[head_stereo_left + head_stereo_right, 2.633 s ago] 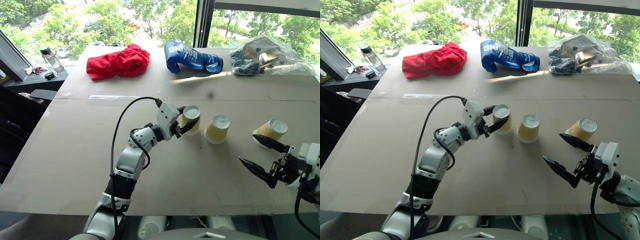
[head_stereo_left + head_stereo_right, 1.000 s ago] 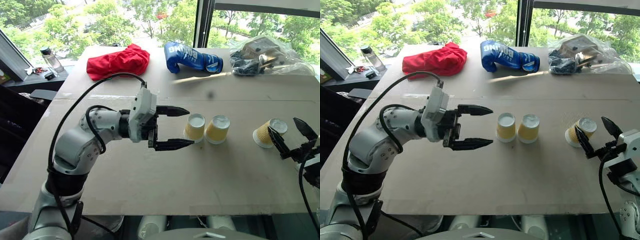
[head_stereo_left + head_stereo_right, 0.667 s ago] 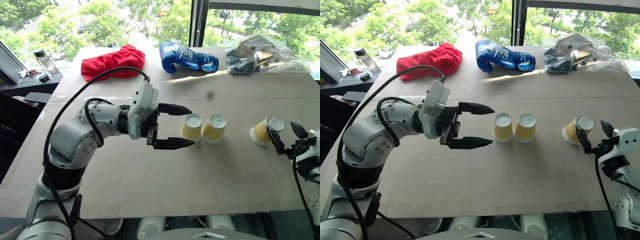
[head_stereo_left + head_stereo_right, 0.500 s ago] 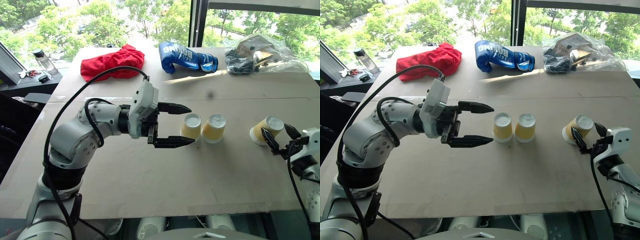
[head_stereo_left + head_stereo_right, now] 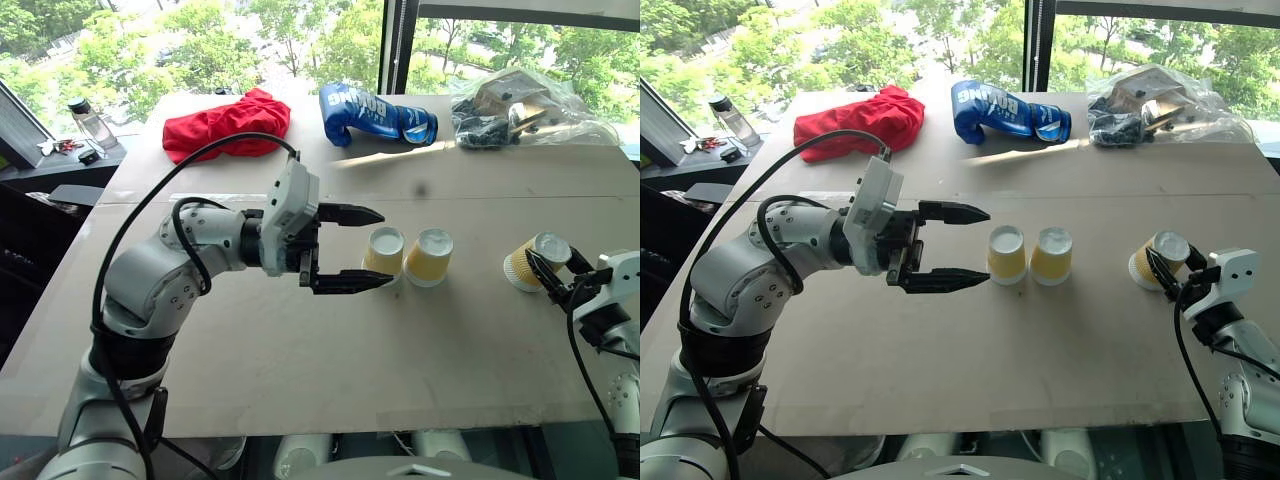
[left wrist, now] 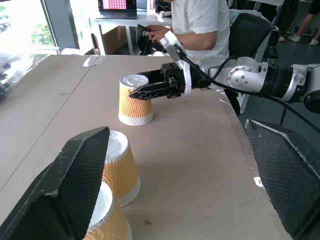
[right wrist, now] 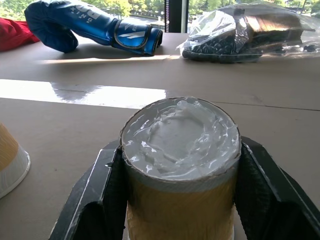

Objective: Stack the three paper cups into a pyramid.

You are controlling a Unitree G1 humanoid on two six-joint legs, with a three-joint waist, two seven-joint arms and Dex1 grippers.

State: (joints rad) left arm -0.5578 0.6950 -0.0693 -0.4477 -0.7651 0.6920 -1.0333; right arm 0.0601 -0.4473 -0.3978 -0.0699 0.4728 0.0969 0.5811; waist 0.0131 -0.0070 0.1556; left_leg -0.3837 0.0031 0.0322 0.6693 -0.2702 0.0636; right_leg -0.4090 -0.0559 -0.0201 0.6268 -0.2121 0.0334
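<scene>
Two paper cups (image 5: 384,250) (image 5: 430,257) stand upside down, side by side, in the middle of the cardboard table (image 5: 300,350). My left gripper (image 5: 987,246) hangs open just left of them, fingers pointing right. In the left wrist view both cups (image 6: 119,167) sit by one finger (image 6: 65,190). The third paper cup (image 5: 522,266) stands upside down at the right. My right gripper (image 5: 1170,262) is shut on it, a finger (image 7: 102,200) pressed on each side of the cup (image 7: 180,145).
A red cloth (image 5: 225,125), a blue glove (image 5: 378,113) and a plastic bag of items (image 5: 520,105) lie along the far edge. A bottle (image 5: 88,118) stands off the table's left. A person (image 6: 200,20) sits beyond the table's right edge.
My right gripper has moved forward around the right cup and shut on it. My left gripper, earlier at the left cup, drew back and has stayed open and still over the last second.
</scene>
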